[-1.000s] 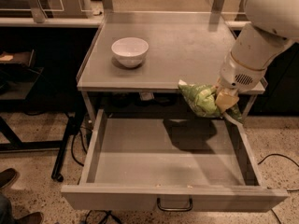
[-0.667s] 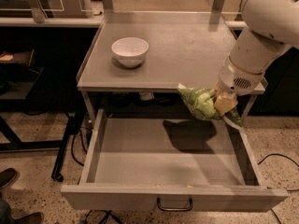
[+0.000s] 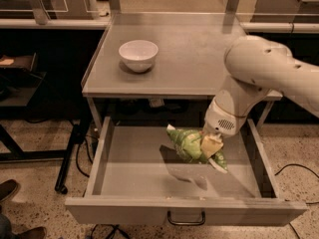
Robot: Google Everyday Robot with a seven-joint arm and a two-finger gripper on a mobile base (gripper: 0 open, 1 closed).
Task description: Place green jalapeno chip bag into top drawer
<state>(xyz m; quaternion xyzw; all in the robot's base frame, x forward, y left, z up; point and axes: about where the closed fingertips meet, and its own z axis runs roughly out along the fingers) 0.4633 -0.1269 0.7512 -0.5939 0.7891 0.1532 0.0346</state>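
Observation:
The green jalapeno chip bag (image 3: 188,144) hangs in my gripper (image 3: 211,146), held by its right end a little above the floor of the open top drawer (image 3: 179,210). The bag lies roughly level, its free end pointing left. The gripper is shut on the bag, under the white arm (image 3: 259,78), right of the drawer's middle. The drawer is pulled far out, grey, with a dark pull handle (image 3: 186,218) at the centre of its front. The bag's shadow falls on the drawer floor below it.
A white bowl (image 3: 138,54) stands at the left on the grey table top (image 3: 199,49) above the drawer. Black stands and cables sit on the speckled floor at the left. A shoe (image 3: 7,190) shows at the bottom left.
The arm has come down and left from the table's front edge, carrying the bag lower into the space over the open drawer.

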